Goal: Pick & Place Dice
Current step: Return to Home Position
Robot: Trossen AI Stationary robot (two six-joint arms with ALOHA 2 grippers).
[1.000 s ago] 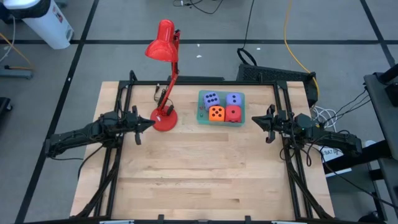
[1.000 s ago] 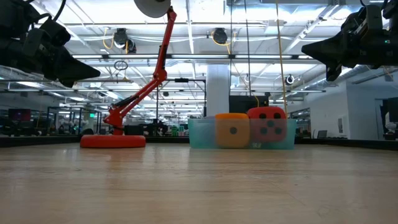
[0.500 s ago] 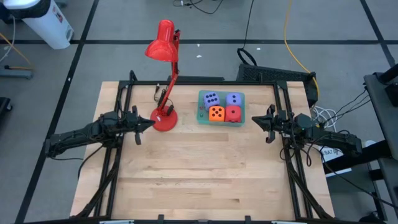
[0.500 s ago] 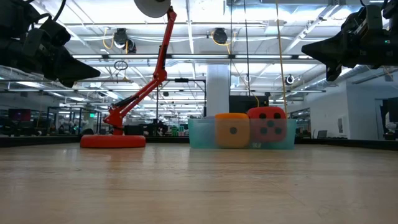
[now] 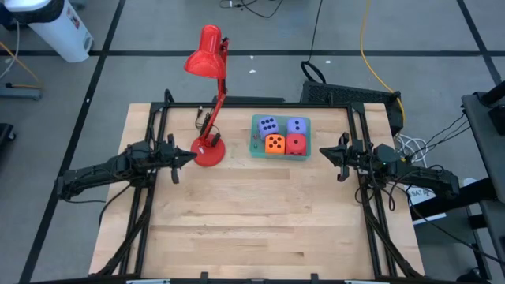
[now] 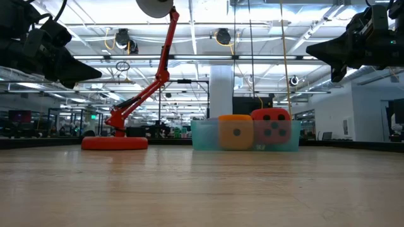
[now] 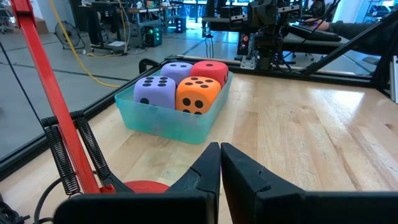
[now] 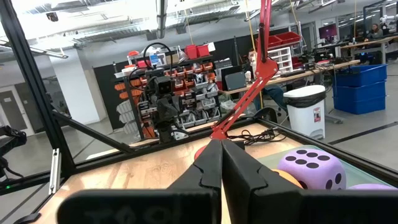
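Four soft dice sit packed in a teal tray (image 5: pixel 258 150) at the table's far middle: two purple dice (image 5: pixel 268 125) (image 5: pixel 297 126) behind, the orange die (image 5: pixel 274 143) and the red die (image 5: pixel 295 143) in front. The left wrist view shows them too, orange die (image 7: pixel 198 93) nearest. My left gripper (image 5: pixel 192 155) hovers shut at the table's left, beside the lamp base. My right gripper (image 5: pixel 321 154) hovers shut at the right, just right of the tray. Both are raised above the table in the low view.
A red desk lamp stands left of the tray, its round base (image 5: pixel 209 151) on the table, its arm (image 5: pixel 218 95) leaning past the far edge. Black frame rails (image 5: pixel 150 134) run along the left and right sides. Bare wood (image 5: pixel 260 221) fills the near half.
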